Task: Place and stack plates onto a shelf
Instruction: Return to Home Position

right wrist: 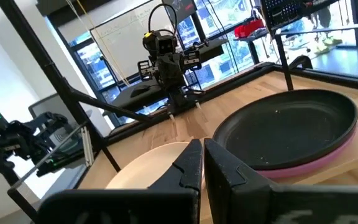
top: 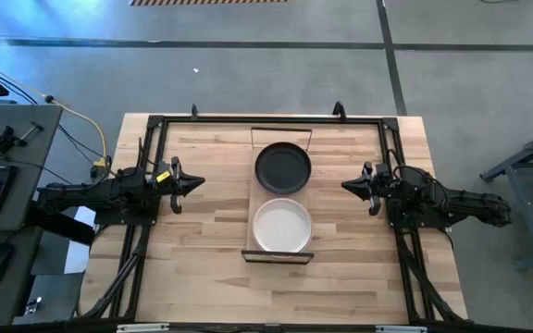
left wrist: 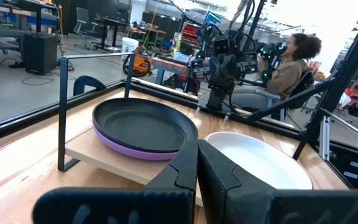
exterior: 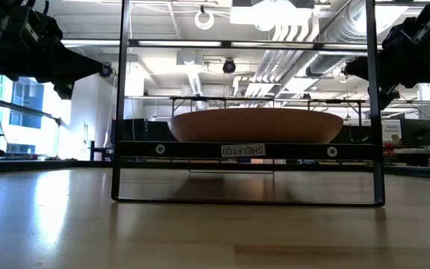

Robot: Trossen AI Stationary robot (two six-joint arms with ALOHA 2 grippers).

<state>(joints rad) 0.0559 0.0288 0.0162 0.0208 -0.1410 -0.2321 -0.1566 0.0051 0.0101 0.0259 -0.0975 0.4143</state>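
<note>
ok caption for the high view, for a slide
Black plate and white plate on the shelf, left gripper and right gripper shut, apart on either side.

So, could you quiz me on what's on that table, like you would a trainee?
1. True or false: the round black plate lies directly on the long pale wooden shelf.
2. What sits under the round cream-white plate? A) a round pale pink plate B) a blue bowl C) only bare wood
3. Fill in: neither the left hand nor the right hand is holding a ____.

Key:
1. False. It rests on the round purple plate.
2. A.
3. Plate. Both hands are shut and empty, one on each side of the shelf.
</note>
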